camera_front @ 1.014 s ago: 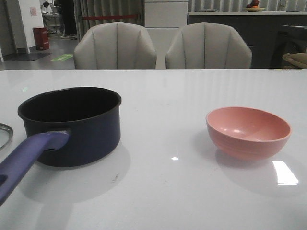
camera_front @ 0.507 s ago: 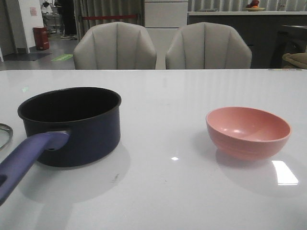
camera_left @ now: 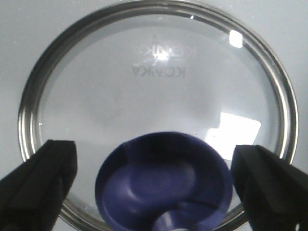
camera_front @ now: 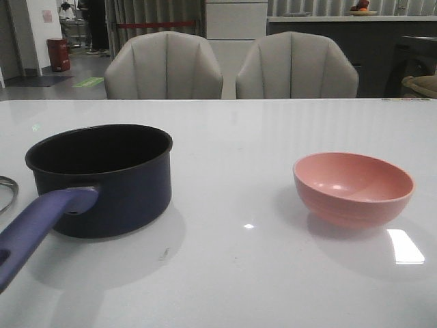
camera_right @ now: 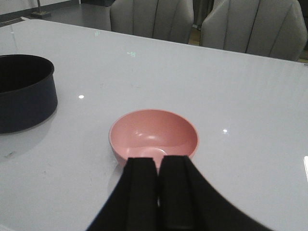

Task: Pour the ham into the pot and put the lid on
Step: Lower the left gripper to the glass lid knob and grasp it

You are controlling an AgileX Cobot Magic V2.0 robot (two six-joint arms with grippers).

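Observation:
The dark navy pot (camera_front: 113, 181) stands left on the white table, its purple-blue handle (camera_front: 34, 229) pointing toward me; it also shows in the right wrist view (camera_right: 24, 94). Its inside is dark and I see no ham anywhere. The pink bowl (camera_front: 353, 188) sits right and looks empty in the right wrist view (camera_right: 154, 132). The glass lid (camera_left: 154, 82) lies flat; only its rim (camera_front: 7, 188) shows in the front view. My left gripper (camera_left: 154, 178) is open, its fingers (camera_left: 43, 178) either side of the lid's blue knob (camera_left: 163, 183), apart from it. My right gripper (camera_right: 159, 166) is nearly shut, well above the table.
Two grey chairs (camera_front: 164, 65) stand behind the table's far edge (camera_front: 218, 100). White tabletop lies between pot and bowl (camera_front: 239, 191). Neither arm shows in the front view.

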